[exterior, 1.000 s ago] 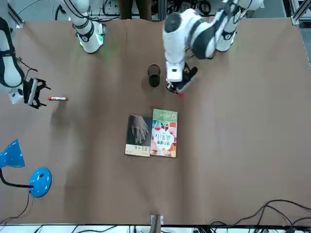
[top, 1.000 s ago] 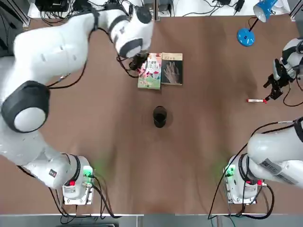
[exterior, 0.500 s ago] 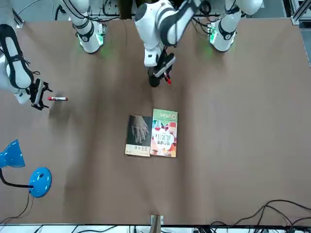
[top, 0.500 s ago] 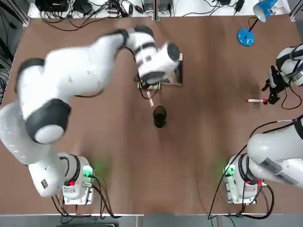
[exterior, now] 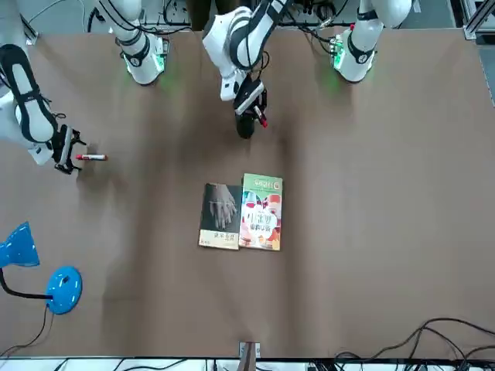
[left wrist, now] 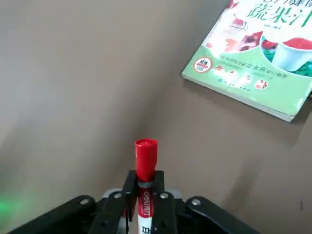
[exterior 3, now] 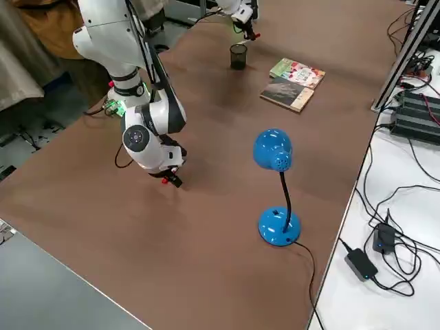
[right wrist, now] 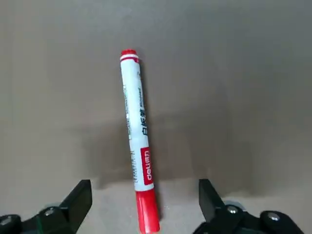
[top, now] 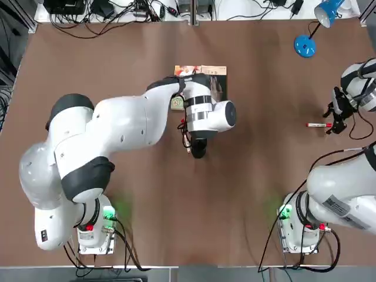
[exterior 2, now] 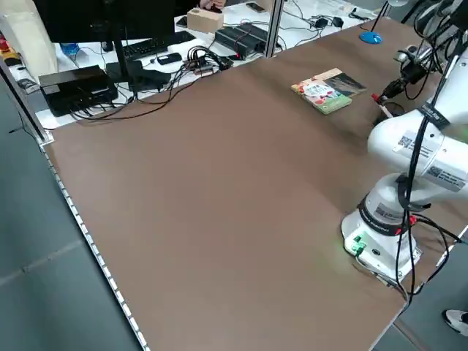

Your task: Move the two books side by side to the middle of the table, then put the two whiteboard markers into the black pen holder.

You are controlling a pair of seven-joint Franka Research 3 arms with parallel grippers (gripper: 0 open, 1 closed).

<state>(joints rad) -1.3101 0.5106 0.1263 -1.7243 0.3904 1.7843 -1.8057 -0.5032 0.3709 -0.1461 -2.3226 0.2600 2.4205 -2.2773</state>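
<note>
Books already lie side by side, touching along their long edges, near the middle of the table, so we judge that half of the job finished and only the markers left. From overhead, our left claw hangs right over the black cup, which sits just toward six o'clock from the books, and it is pinching one marker tight, red cap pointing away from the wrist. We cannot tell from any view whether the marker's tip is inside the cup's rim yet. Out toward three o'clock, well apart from the cup, the second marker lies flat on the table, and our right claw is poised over it with its fingers spread wide on either side, not touching it. What worries us: if the held marker is let go off-centre or tilted, it could strike the rim, bounce out and roll, or tip the light cup over. The left arm's bulk also hides the cup from above, so lining up is hard to judge. On the right, closing near the marker's capped end rather than its middle could make it pivot or squirt away across the smooth tabletop.
</note>
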